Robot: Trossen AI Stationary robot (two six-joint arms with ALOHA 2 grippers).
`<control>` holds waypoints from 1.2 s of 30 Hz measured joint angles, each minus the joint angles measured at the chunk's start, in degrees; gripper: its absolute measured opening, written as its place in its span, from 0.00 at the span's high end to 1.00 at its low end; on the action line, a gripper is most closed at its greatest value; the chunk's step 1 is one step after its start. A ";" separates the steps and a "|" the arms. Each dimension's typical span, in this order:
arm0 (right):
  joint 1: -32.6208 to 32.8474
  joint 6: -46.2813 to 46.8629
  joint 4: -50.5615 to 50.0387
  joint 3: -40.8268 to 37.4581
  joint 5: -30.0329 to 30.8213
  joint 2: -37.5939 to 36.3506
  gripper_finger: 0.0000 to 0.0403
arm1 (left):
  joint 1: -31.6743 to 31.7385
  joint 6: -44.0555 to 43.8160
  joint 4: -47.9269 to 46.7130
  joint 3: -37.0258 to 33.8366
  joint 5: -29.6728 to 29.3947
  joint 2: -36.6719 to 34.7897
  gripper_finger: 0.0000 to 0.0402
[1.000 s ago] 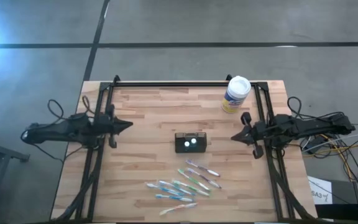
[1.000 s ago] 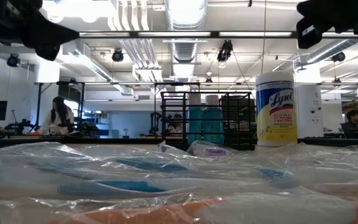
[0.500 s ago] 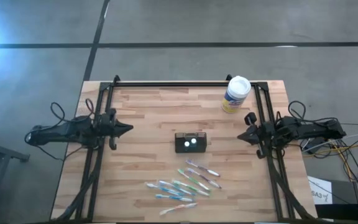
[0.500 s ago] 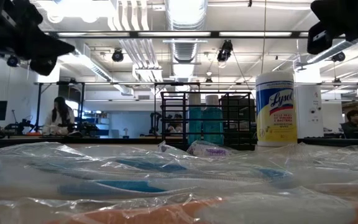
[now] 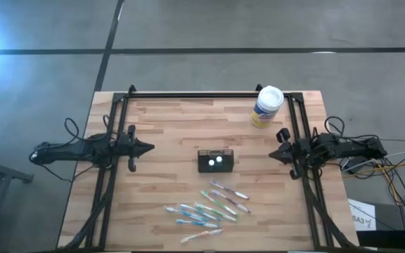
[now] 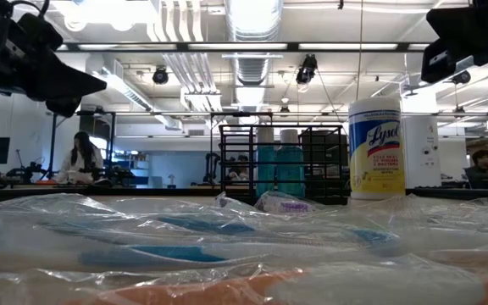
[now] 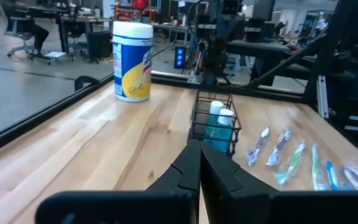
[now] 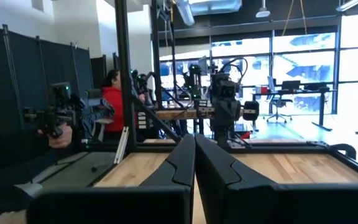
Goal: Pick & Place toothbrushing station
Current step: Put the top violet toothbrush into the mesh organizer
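Station: the toothbrushing station (image 5: 216,161), a small black wire box-shaped holder carrying two white-capped blue bottles, stands upright on the middle of the pale wooden-plank table (image 5: 167,126), untouched by either arm.
Toothbrushes: a scatter of clear-wrapped toothbrushes (image 5: 209,207) with blue, green and pink handles lies near the station on the front part of the table, apart from it.
Canister: a white-lidded, yellow-labelled cylindrical wipes canister (image 5: 266,106) stands near the far right corner, well apart from the station.
Left gripper: the left gripper (image 5: 145,148) hangs over the table's left side, pointing at the station, fingers clenched together on nothing.
Right gripper: the right gripper (image 5: 273,154) sits at the table's right edge, fingers pressed shut and empty.
Change: over the last second the left gripper has crept a little toward the station, while the right arm has drawn back toward its base.
Meaning: judged from this, the left arm is taking the approach; the pick has not begun, and its fingers must part before they reach the holder.
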 joint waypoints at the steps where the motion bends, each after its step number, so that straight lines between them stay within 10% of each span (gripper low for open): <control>1: 0.00 -0.01 -0.01 -0.13 0.18 0.08 0.98 | 0.00 0.26 0.00 -0.03 0.22 0.01 0.98; 25: 0.00 -0.55 -0.36 -0.56 1.46 2.11 0.98 | 0.00 -0.78 -0.40 -0.33 1.97 0.11 0.97; 36: -0.02 -1.22 -2.77 -0.54 20.31 3.68 0.98 | -0.01 -6.84 -0.39 -0.35 1.95 0.13 0.97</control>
